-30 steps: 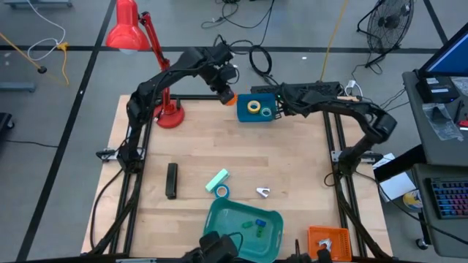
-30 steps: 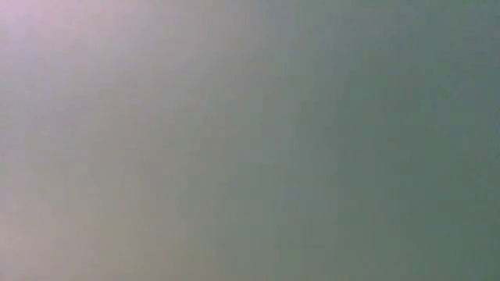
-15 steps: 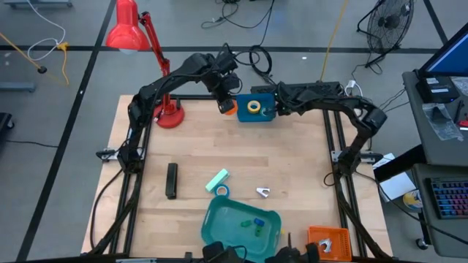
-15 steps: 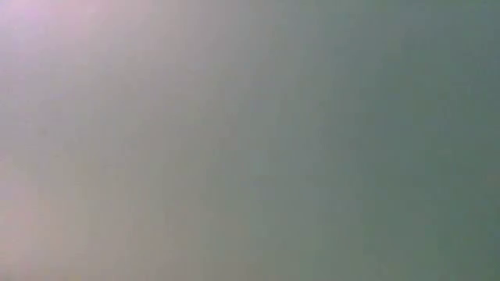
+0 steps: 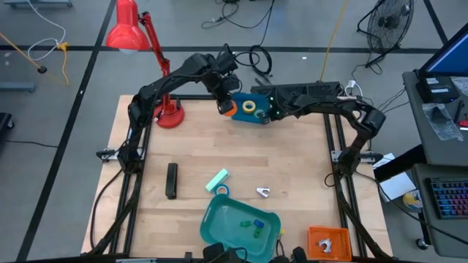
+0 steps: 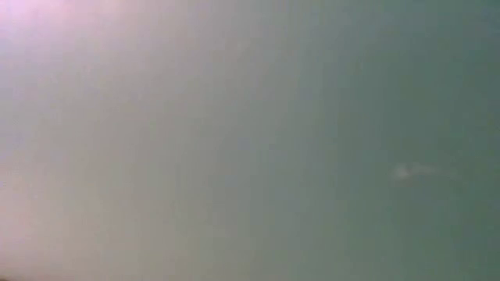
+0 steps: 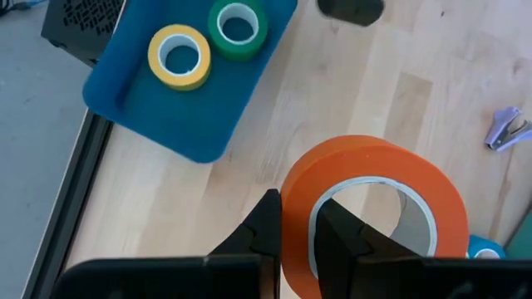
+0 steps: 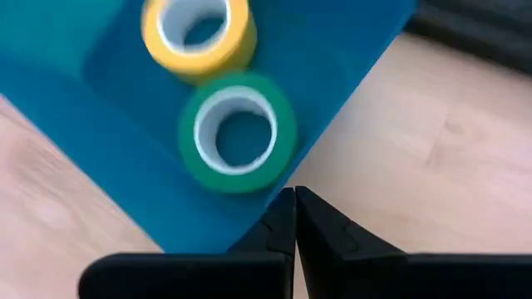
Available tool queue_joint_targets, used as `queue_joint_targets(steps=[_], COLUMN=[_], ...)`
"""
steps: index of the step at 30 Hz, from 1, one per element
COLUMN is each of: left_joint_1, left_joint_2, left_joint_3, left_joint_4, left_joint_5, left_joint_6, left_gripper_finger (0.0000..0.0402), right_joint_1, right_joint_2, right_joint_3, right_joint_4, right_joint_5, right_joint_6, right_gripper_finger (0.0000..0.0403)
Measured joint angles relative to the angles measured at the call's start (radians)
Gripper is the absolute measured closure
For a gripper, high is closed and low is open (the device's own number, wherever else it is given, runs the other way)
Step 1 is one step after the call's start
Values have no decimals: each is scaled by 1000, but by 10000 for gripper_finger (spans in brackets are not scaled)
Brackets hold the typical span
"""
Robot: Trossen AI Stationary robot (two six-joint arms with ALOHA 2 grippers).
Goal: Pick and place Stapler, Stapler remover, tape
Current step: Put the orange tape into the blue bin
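My left gripper (image 5: 228,107) is over the table's far edge, shut on the orange tape roll (image 7: 374,208). Right of it lies a blue tray (image 5: 252,115) holding the yellow roll (image 5: 251,107) and the green roll (image 8: 237,133). My right gripper (image 5: 273,111) is shut at the tray's right edge. The black stapler (image 5: 171,180) lies flat near the table's left side. The blue roll (image 5: 221,191) and the staple remover (image 5: 263,192) rest on the wood toward the near edge. The low view shows only blur. My left gripper pinches the orange roll's wall (image 7: 296,218), one finger (image 7: 337,232) inside the ring's hole and the other (image 7: 268,226) outside. The fingers come from above. The roll looks lifted off the wood, its hole facing up. My right gripper holds the blue tray by its right-hand rim (image 8: 274,206), pinched between the two fingers (image 8: 320,226). The fingers come mostly from above, leaning in from the table's right. The tray's bottom stays on the table.
A red desk lamp's base (image 5: 170,115) stands at the far left. A mint-green block (image 5: 217,180) lies beside the blue roll. A green tray (image 5: 241,225) with small coloured pieces sits at the near edge, and an orange item (image 5: 329,241) lies near its right.
My left gripper has carried the orange roll a little toward the table's near edge, closer to the blue tray. My right gripper has moved toward the left, and the blue tray has slid a little left with it and turned slightly.
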State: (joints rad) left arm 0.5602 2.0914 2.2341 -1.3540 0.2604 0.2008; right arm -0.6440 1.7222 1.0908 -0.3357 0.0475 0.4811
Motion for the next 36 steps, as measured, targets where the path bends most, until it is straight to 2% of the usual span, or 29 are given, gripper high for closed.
queue_joint_targets(steps=[4,7,14,17,21,25,28,31,36], left_joint_1=[0,4,33,31,34,40,33,31,18], left_joint_2=[0,0,-9,-35,-74,-105,-115,-111,-111], left_joint_3=[0,0,-1,-2,-1,-1,1,1,0], left_joint_4=[-4,7,177,262,356,465,565,623,729], left_joint_5=[0,-10,-2,29,157,362,484,560,597], left_joint_6=[0,-4,-90,-103,-141,-186,-255,-318,-393], left_gripper_finger=[365,365,365,365,365,365,365,365,365], right_joint_1=[5,4,9,24,31,31,43,72,113], right_joint_2=[-62,-155,-398,-477,-541,-555,-546,-530,-531], right_joint_3=[1,1,1,1,1,1,1,2,2], right_joint_4=[-6,6,156,219,320,471,700,885,887], right_joint_5=[1,-26,-382,-441,-472,-505,-553,-574,-571], right_joint_6=[4,17,-13,32,159,349,506,580,546], right_gripper_finger=[403,403,403,403,396,360,317,269,206])
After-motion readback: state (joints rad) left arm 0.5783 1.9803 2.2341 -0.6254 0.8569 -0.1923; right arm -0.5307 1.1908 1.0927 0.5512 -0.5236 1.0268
